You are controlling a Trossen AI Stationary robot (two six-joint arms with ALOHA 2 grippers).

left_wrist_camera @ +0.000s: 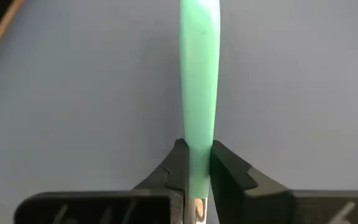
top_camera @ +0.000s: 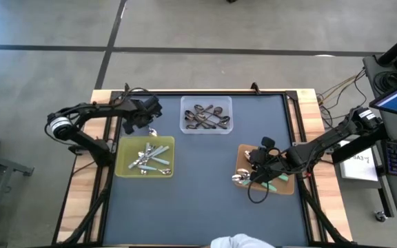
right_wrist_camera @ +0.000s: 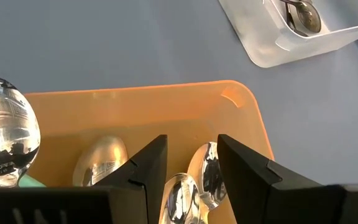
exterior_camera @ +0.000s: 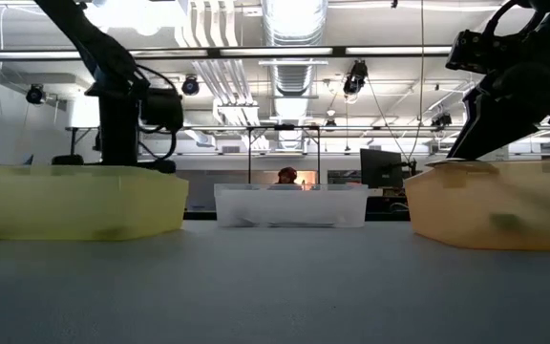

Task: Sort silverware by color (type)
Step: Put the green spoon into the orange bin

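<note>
Fingers of the left gripper (left_wrist_camera: 196,177) are clamped tight on a teal-green-handled utensil (left_wrist_camera: 199,87), the handle running straight out ahead of the wrist along the gripper's own line, over bare blue surface (top_camera: 205,186). From above, this gripper (top_camera: 145,118) hangs just beyond the far edge of the yellow tray (top_camera: 124,165), between it and the clear tray (top_camera: 187,126); a small shiny piece shows under it, probably the utensil's head, though the view is too coarse to be sure.

The right gripper (right_wrist_camera: 191,165) sits low over the orange-brown tray (right_wrist_camera: 166,102), fingers apart by a modest gap and closed on nothing. Silver spoon heads (right_wrist_camera: 205,174) lie in the tray between and beside its fingers.

The yellow tray holds pale-blue-handled pieces (top_camera: 151,159) lying crossed in a loose pile. The clear tray holds dark metal pieces (top_camera: 209,117), mostly lying across its width. Teal-green handles (top_camera: 276,183) lie in the orange-brown tray by the right gripper (top_camera: 259,165).
</note>
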